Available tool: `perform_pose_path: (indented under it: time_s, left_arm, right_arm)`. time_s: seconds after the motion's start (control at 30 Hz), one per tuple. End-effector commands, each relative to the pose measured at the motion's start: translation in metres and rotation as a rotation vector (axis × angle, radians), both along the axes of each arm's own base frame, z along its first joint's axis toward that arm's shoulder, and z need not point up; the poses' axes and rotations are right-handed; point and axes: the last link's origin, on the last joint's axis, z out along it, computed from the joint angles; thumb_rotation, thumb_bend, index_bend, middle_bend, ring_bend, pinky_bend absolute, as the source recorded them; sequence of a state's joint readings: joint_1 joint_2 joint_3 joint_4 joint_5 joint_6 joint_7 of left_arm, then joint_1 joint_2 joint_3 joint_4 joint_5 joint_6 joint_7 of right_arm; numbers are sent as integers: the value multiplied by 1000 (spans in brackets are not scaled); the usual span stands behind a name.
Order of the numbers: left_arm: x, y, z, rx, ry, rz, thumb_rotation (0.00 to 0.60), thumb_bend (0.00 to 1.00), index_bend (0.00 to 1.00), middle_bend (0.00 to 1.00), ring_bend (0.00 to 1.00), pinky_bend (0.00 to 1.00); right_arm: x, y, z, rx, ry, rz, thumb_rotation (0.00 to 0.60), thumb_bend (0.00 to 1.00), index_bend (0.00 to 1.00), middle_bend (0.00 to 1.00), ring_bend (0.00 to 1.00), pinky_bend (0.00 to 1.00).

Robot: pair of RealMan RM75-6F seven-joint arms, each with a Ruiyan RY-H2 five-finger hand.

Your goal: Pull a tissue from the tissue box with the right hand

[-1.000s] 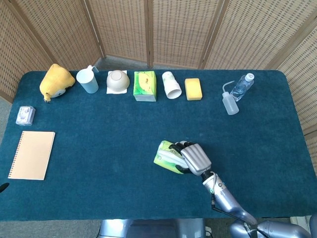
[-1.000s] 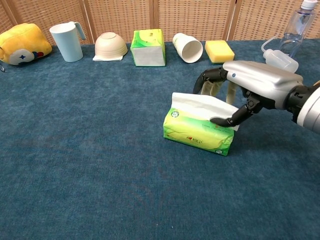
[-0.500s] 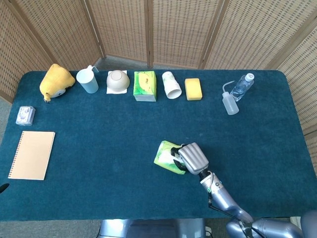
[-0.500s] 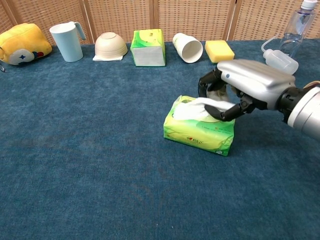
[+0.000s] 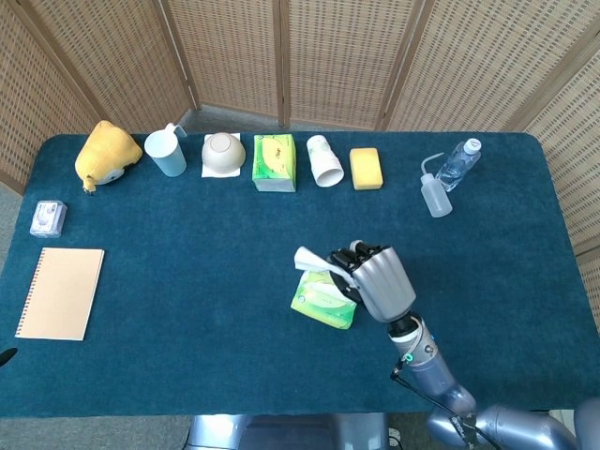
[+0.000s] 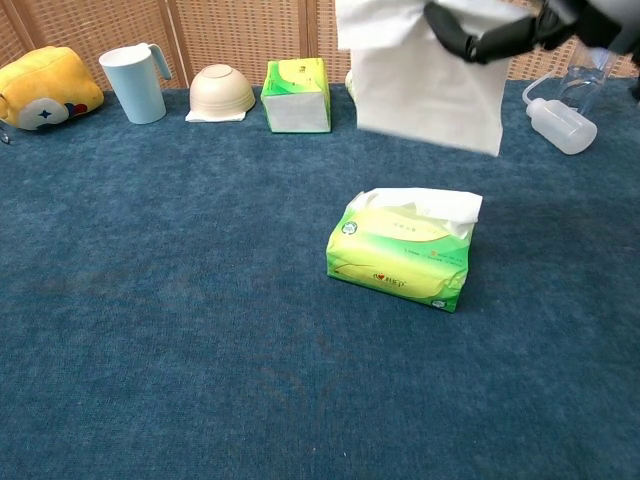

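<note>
A green soft tissue pack [image 6: 400, 255] [image 5: 323, 304] lies on the blue table, a fresh white sheet poking from its top slot. My right hand [image 5: 375, 278] [image 6: 500, 30] is raised well above the pack and pinches a pulled-out white tissue [image 6: 425, 85] [image 5: 314, 261], which hangs free of the pack. In the chest view the dark thumb and part of the silver hand show at the top edge. Of my left hand only a dark fingertip is visible, at the left edge of the head view.
Along the far edge stand a yellow plush toy [image 5: 105, 153], blue pitcher [image 5: 167, 152], upturned bowl [image 5: 223, 153], green tissue cube [image 5: 274, 161], tipped paper cup [image 5: 325, 161], yellow sponge [image 5: 366, 169], squeeze bottle [image 5: 434, 195] and water bottle [image 5: 458, 163]. A notebook [image 5: 61, 292] and a small packet [image 5: 48, 218] lie at left.
My right hand closed on the top tissue at the pack and rose, drawing the sheet fully out. Another sheet has popped up in the slot.
</note>
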State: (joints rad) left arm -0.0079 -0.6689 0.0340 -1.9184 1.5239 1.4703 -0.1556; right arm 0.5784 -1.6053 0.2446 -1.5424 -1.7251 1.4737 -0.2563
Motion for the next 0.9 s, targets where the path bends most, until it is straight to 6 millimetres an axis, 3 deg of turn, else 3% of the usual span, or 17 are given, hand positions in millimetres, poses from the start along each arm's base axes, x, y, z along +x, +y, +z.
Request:
perform_pose_path:
  time_s: [0.03,0.2,0.67,0.9]
  left_arm:
    - [0,0,0,-1,1,-1,600,0,0,0,0,12]
    - [0,0,-1,-5,3,2,600,0,0,0,0,12]
    - [3,0,-8,-39,12,-1,600,0,0,0,0,12]
    - [0,2,-8,-45,10,11,600,0,0,0,0,12]
  right_arm:
    - [5,-4,8,3,-2,-5,600,567,699,759,642,938]
    - [12,4,1,99,-20,-5,600,568,695,759,642,938]
    - [80,15,-77,357,-51,12,600,568,691,759,635,887]
    - [94,18,-110,423,-39,-21,600,567,693,759,631,872]
